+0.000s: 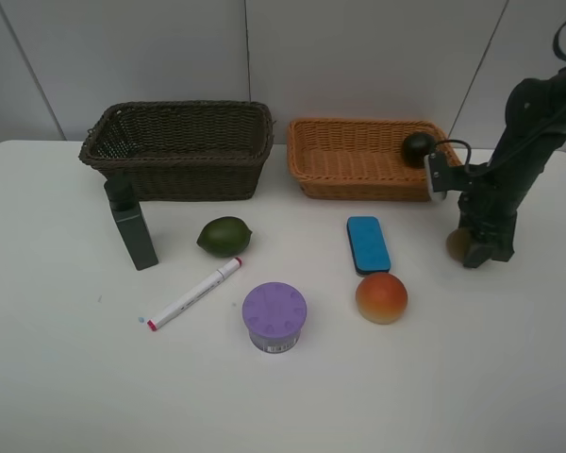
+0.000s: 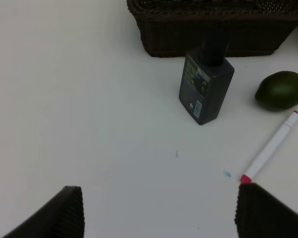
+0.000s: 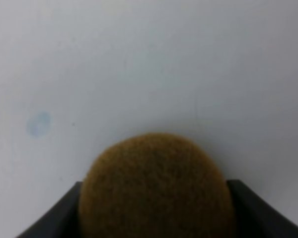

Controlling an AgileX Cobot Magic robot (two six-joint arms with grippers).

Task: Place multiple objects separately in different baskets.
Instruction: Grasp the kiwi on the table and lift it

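Currently right hand (image 1: 474, 247) is clamped on the brown kiwi (image 3: 156, 193), low at the worktop (image 1: 57, 377), near the right end of the orange-tan basket (image 1: 358, 179). Dark mangosteen (image 1: 418, 148) lies in that basket. Left hand (image 2: 159, 210): fingers apart, over bare worktop near the dark green bottle (image 2: 206, 87) and marker (image 2: 270, 147).

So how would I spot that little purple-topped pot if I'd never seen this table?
Start at the orange basket at the back of the white table and come forward past the blue eraser. The jar stands nearest the front edge, between the white marker and the peach. It alone has a round, flat purple lid.
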